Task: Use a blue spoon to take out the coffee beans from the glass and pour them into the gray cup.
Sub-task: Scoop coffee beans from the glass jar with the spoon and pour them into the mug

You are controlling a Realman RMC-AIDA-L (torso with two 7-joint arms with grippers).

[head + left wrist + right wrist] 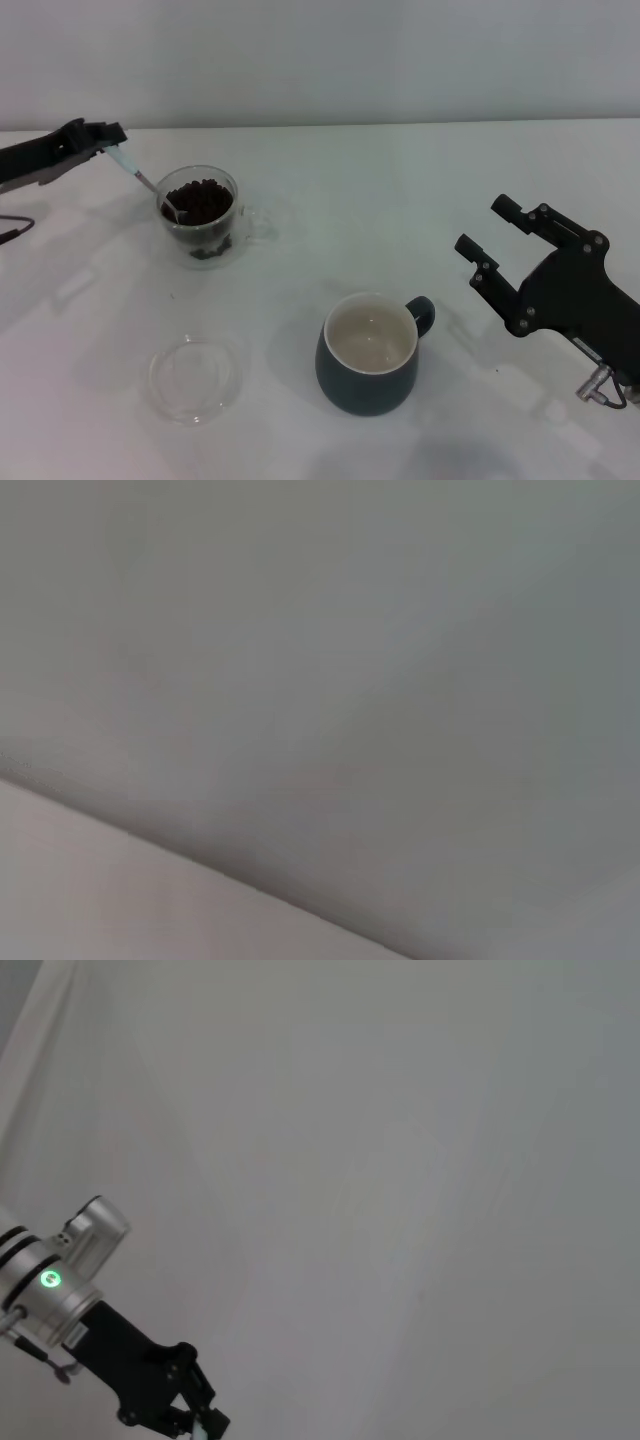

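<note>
Blue spoon (140, 180) in left hand (108, 140), bowl in glass (201, 215)

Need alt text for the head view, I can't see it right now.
The left pincer holds the blue spoon with its bowl in the coffee beans inside the glass. The gray cup stands empty nearer; the right pincer hovers open.

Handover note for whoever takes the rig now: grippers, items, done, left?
Left gripper: shut on the blue spoon, bowl dipped into the coffee beans in the glass, far left.
Right gripper: open, idle at the right, holding nothing.
Gray cup: near centre, upright, no beans visible inside.
Done: spoon grasped and in the beans.
Left: lift a scoop, carry it to the gray cup, pour.
</note>
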